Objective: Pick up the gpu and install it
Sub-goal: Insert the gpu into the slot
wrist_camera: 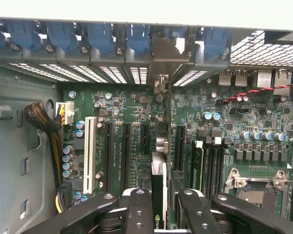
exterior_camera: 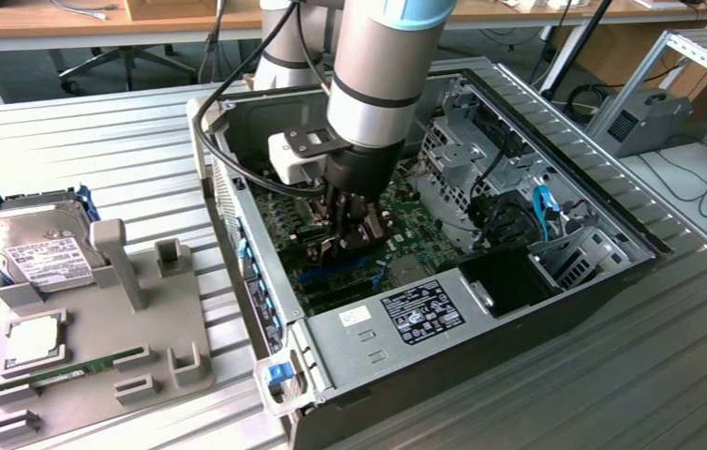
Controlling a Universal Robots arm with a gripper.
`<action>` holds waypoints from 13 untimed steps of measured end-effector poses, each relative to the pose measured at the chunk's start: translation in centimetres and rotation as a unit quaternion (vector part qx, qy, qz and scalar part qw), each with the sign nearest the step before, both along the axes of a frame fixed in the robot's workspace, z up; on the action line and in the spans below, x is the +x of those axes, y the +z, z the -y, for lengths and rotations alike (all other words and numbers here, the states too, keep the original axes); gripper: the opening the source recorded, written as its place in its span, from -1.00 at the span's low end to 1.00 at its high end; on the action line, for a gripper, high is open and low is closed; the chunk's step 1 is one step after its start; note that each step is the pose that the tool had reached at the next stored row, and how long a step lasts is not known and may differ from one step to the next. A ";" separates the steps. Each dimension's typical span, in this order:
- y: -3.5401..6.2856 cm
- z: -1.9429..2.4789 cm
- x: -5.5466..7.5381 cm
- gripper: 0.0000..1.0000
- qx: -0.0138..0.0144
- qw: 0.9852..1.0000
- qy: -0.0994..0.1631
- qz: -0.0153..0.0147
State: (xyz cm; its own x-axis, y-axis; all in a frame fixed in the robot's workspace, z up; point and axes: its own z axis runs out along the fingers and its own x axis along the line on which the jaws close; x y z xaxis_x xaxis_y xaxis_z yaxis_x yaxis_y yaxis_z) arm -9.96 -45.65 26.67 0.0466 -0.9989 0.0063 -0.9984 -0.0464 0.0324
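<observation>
- Arm (exterior_camera: 372, 66): thick silver-grey tube with a pale blue cap and black band.
- Gripper (exterior_camera: 343, 234): black, screw-studded fingers (wrist_camera: 139, 209) — white block and black cable beside the wrist.

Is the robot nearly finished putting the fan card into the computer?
Nearly. Picking up looks done: the claw is shut on the gpu, held edge-on inside the open computer case. In hand: the card stands over the slots on the green motherboard, its metal end reaching the back slot covers. Left: I can't tell whether it's pushed fully into its slot, and the claw hasn't let go.
</observation>
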 end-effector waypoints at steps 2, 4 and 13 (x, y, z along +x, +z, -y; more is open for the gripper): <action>0.01 0.00 0.0 -0.48 0.000 1.000 0.000 0.000; 0.02 0.00 0.0 -0.48 -0.002 1.000 -0.003 0.000; -0.12 0.00 0.0 -0.48 -0.004 1.000 -0.021 0.000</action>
